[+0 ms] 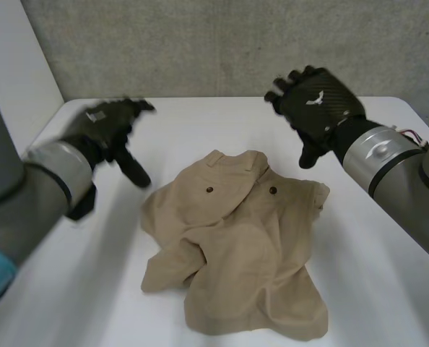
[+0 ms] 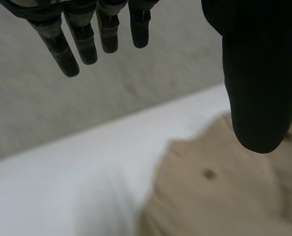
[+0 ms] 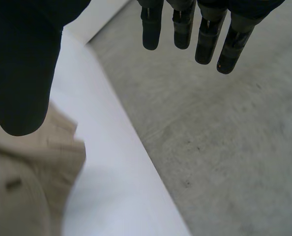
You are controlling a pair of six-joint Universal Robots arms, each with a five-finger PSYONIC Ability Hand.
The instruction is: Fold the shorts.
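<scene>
on table ctr | tan shorts crumpled, 2 buttons up

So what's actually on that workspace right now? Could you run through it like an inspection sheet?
surface: white table, with the shorts lying on it.
job's things: tan shorts, crumpled and not yet folded, mid-table, two dark buttons facing up.
clutter: nothing seen.
hands: left hand open, above the table beside the shorts, touching nothing; right hand open, above the shorts' far corner, touching nothing.
cables: nothing seen on the table.
surroundings: grey wall behind the table.
</scene>
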